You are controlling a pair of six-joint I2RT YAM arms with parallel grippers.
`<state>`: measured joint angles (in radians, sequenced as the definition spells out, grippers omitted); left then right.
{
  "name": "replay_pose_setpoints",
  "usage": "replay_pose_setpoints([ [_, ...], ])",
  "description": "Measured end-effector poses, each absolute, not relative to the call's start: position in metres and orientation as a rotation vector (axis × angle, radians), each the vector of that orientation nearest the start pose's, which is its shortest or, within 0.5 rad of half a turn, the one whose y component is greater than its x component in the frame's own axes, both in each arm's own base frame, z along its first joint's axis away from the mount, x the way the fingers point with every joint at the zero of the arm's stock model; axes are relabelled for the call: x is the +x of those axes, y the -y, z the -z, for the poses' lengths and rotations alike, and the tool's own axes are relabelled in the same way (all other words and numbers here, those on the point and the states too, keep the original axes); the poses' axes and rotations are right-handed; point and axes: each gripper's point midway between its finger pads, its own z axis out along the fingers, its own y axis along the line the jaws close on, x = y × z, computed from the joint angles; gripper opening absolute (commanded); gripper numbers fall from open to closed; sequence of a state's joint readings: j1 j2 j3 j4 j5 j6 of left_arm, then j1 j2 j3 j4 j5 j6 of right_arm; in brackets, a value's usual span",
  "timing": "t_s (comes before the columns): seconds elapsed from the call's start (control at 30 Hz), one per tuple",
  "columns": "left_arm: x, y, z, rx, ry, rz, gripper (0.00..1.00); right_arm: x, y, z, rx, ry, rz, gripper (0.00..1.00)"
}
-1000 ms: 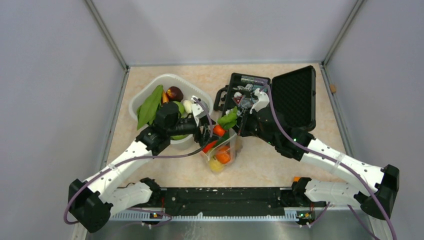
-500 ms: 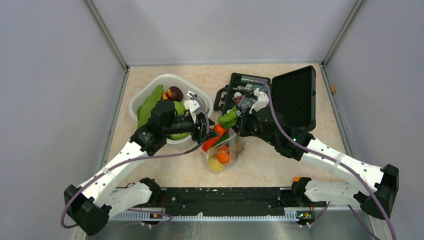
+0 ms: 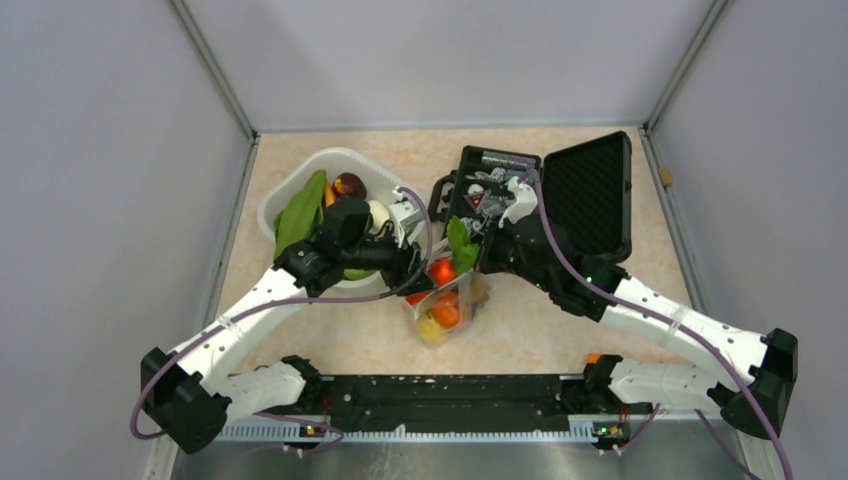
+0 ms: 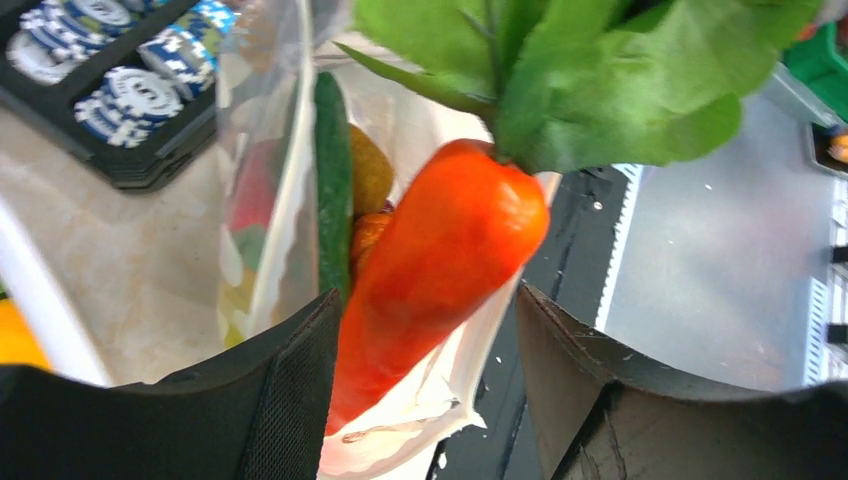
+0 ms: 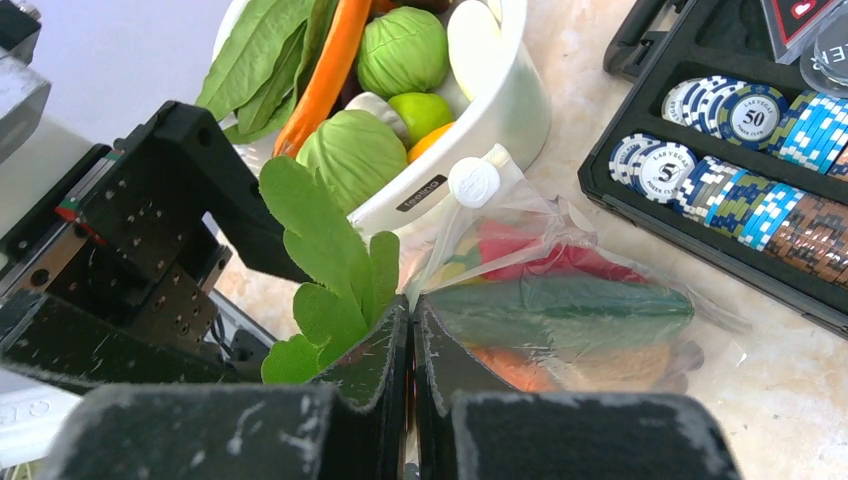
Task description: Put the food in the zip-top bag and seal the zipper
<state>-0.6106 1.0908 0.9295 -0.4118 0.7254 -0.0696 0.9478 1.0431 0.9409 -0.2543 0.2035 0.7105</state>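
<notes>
The clear zip-top bag (image 3: 447, 312) stands between the arms with a yellow fruit, an orange one and a cucumber (image 4: 333, 190) inside. An orange carrot (image 4: 440, 250) with green leaves (image 4: 580, 80) pokes tip-down into the bag's mouth. My left gripper (image 4: 428, 300) is open around the carrot's lower end. The carrot leans on the left finger and there is a gap to the right one. The whitish zipper (image 4: 288, 170) runs along the mouth edge. My right gripper (image 5: 411, 305) is shut, pinching the bag's (image 5: 600, 250) edge beside the leaves (image 5: 330, 250).
A white basket (image 3: 340, 152) behind my left arm holds more food: leaves, green round vegetables, a second carrot. An open black case (image 3: 590, 195) with poker chips (image 5: 740, 120) lies at the back right, close to the bag. Grey walls enclose the table.
My left gripper has turned a little. The carrot has swung from a slant to more upright in the bag's mouth, its leaves now a little nearer the front. The right arm has not moved.
</notes>
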Motion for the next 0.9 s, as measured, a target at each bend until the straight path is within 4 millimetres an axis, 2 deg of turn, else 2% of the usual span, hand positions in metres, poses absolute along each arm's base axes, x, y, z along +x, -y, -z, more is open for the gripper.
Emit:
replay_pose_setpoints([
  [0.13, 0.189, 0.266, -0.221, 0.936, -1.987, 1.103, 0.64, 0.217, -0.289, -0.259, -0.100, -2.028, -0.902, 0.00],
  [0.3, 0.200, 0.274, -0.233, 0.902, -1.923, 1.108, 0.61, 0.216, -0.291, -0.260, -0.110, -2.026, -0.919, 0.00],
  [0.4, 0.201, 0.279, -0.232, 0.922, -1.907, 1.131, 0.51, 0.215, -0.292, -0.261, -0.115, -2.027, -0.926, 0.00],
  [0.63, 0.196, 0.288, -0.213, 0.988, -1.945, 1.141, 0.30, 0.213, -0.293, -0.261, -0.123, -2.030, -0.935, 0.00],
  [0.73, 0.193, 0.289, -0.210, 1.014, -1.950, 1.128, 0.28, 0.213, -0.293, -0.260, -0.124, -2.031, -0.934, 0.00],
  [0.9, 0.190, 0.286, -0.218, 1.011, -1.923, 1.090, 0.30, 0.214, -0.293, -0.261, -0.123, -2.030, -0.935, 0.00],
])
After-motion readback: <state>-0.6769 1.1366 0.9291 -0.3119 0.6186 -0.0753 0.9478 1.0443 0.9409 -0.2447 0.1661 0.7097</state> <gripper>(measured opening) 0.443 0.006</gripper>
